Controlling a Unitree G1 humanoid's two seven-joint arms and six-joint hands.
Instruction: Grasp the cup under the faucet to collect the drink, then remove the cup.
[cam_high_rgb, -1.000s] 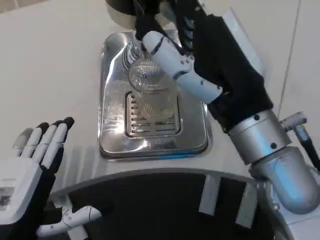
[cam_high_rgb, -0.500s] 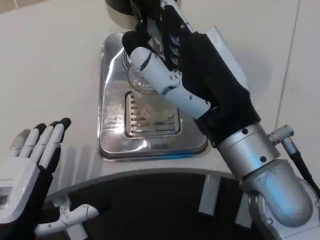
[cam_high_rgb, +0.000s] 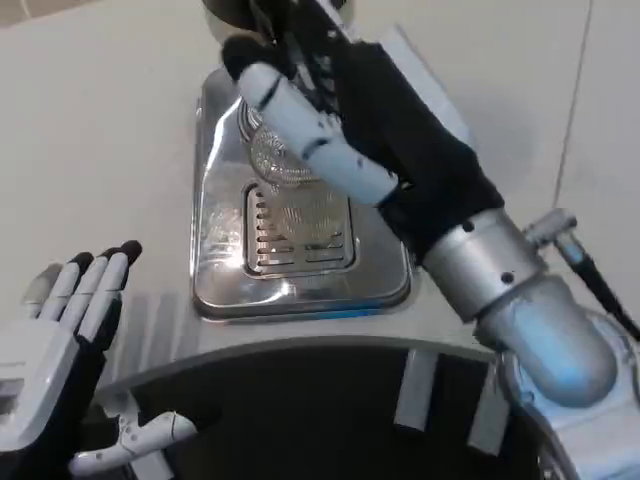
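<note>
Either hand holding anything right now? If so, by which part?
The right hand is open, high above the clear textured glass cup over the shiny metal drip tray; it holds nothing. The left hand holds nothing, fingers apart.

White table (cam_high_rgb: 100, 130); steel drip tray (cam_high_rgb: 225, 290) rests on it — slotted grate (cam_high_rgb: 300, 235) inside.

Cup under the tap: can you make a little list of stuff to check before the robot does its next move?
1. Cup on the drip tray: ok.
2. Right hand around the cup: not yet, fingers are open above it.
3. Firm grip: not yet.
4. Cup right under the faucet: cannot tell, the hand hides the spout.
5. Drink inside the cup: cannot tell.
6. Left hand out of the way: ok, open beside the tray.
</note>
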